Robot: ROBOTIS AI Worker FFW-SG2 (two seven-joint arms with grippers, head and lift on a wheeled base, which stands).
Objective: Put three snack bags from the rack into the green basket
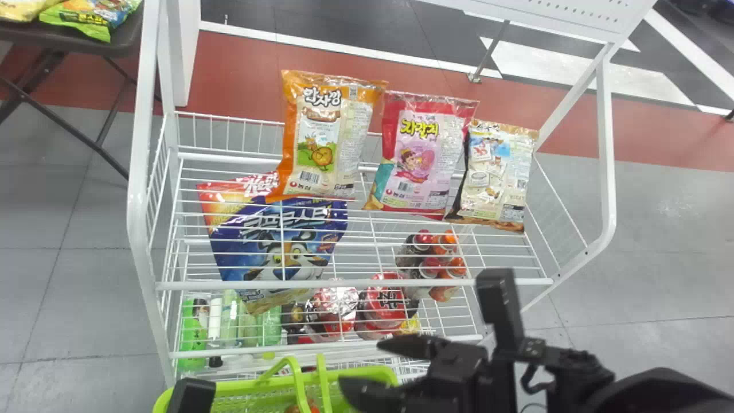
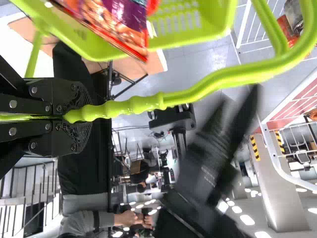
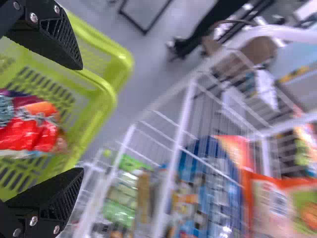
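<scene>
Three glossy plastic snack bags (image 1: 421,155), white wire rack (image 1: 355,283); one red foil bag (image 3: 34,131) inside lime-green plastic basket (image 3: 101,89) – grooved handle (image 2: 133,106) clamped by left gripper (image 2: 90,116), presumably for steadiness; right gripper (image 3: 82,118), wide, empty.

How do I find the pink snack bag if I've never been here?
Find the big white wire rack. Look along its far side, between an orange bag and a brown-and-cream bag. The snack bag there is the only pink one in the row, with a red top edge.

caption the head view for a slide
The right gripper hangs open by the green basket, before a white rack of snack bags
</scene>
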